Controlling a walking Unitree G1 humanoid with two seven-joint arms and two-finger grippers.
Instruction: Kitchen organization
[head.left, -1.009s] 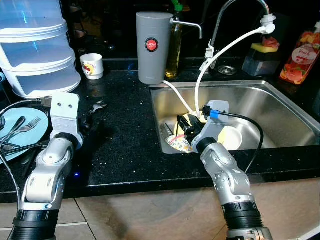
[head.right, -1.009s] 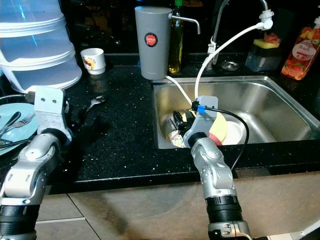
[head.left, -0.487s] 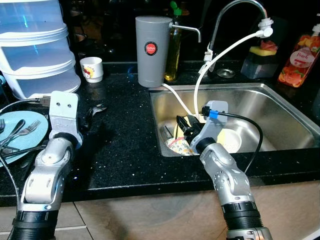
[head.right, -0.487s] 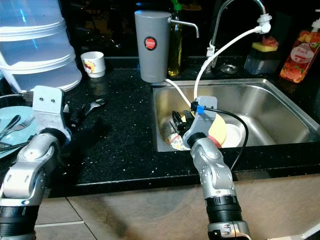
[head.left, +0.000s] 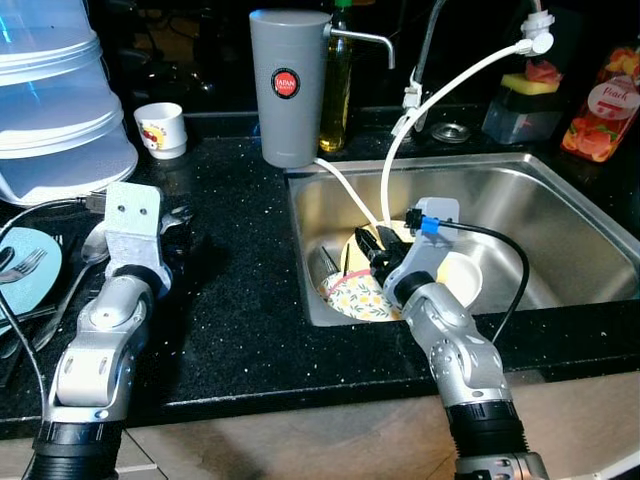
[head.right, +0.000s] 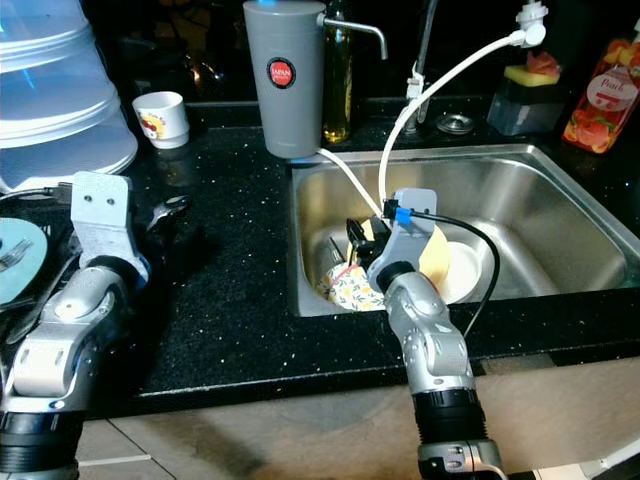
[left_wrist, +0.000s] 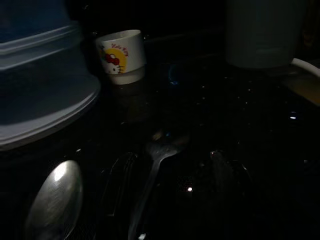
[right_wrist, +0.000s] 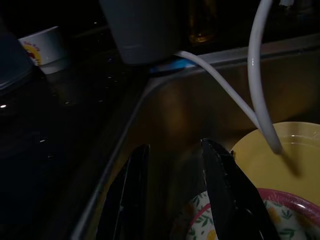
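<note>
Dishes are stacked in the sink (head.left: 560, 215) at its 9 o'clock end: a floral plate (head.left: 358, 296) on top of a yellow plate (right_wrist: 295, 155). The right gripper (right_wrist: 182, 200) is poised over them, jaws parted and empty, presumably for pickup. The left gripper (left_wrist: 175, 200), seemingly spread and empty, is held over a spoon (left_wrist: 55, 197) on the counter (head.left: 240, 290).

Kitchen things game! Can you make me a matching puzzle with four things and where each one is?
Things:
1. grey canister
2. little cartoon cup
3. flowery plate
4. red bottle

Places:
A. down in the sink
B. at the sink's far left corner
C. far right, behind the sink
D. beside the big stacked containers

Pairs: 1-B, 2-D, 3-A, 4-C
</note>
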